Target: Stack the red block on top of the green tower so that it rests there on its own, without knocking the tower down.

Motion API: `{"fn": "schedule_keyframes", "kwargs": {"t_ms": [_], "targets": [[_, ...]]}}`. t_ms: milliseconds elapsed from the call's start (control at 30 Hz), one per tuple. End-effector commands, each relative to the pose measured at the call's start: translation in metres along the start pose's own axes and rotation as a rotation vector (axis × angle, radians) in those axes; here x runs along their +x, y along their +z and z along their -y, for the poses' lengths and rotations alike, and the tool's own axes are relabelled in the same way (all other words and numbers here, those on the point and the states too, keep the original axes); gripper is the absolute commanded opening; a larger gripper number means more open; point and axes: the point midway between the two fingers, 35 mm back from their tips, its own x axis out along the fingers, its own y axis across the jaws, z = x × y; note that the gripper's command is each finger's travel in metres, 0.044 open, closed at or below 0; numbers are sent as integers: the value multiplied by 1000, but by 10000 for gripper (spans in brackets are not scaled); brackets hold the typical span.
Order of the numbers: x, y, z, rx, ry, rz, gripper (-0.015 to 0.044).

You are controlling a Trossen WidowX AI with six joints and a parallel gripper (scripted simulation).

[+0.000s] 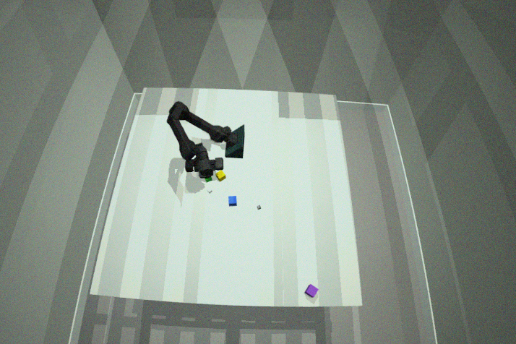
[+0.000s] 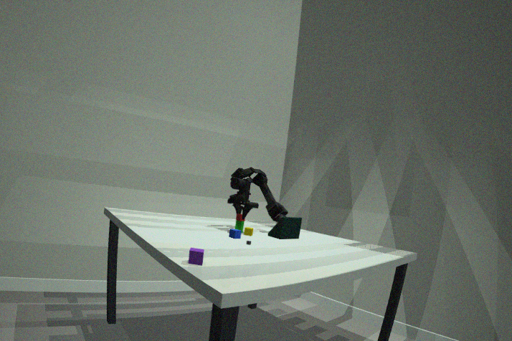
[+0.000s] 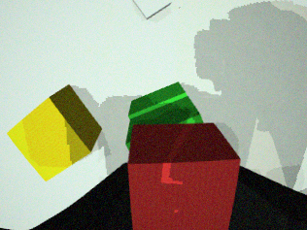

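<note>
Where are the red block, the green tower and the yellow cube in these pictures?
red block (image 3: 181,193): wrist view, on its front face.
green tower (image 3: 164,109): wrist view, on its top behind the red block.
yellow cube (image 1: 220,175): top view, on its upper face.

The yellow block (image 1: 220,175) stands just beside the green tower (image 2: 239,226); the blue block (image 1: 232,200) sits near.

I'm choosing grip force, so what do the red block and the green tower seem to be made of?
Red block, held in the gripper: looks like rigid, smooth plastic or painted wood, with flat faces, sharp edges and a faint sheen. Green tower: seemingly the same, with a bright glossy streak across its top. Neither shows grain or texture, so the exact material stays open.
</note>
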Motion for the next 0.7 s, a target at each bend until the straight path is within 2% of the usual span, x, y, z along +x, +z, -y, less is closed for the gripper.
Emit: {"fn": "schedule_keyframes", "kwargs": {"t_ms": [0,167,667], "targets": [[0,0,1,-4,-5,2,0],[-4,0,1,-4,-4,2,0],[-1,0,0,-5,-1,1,394]]}}
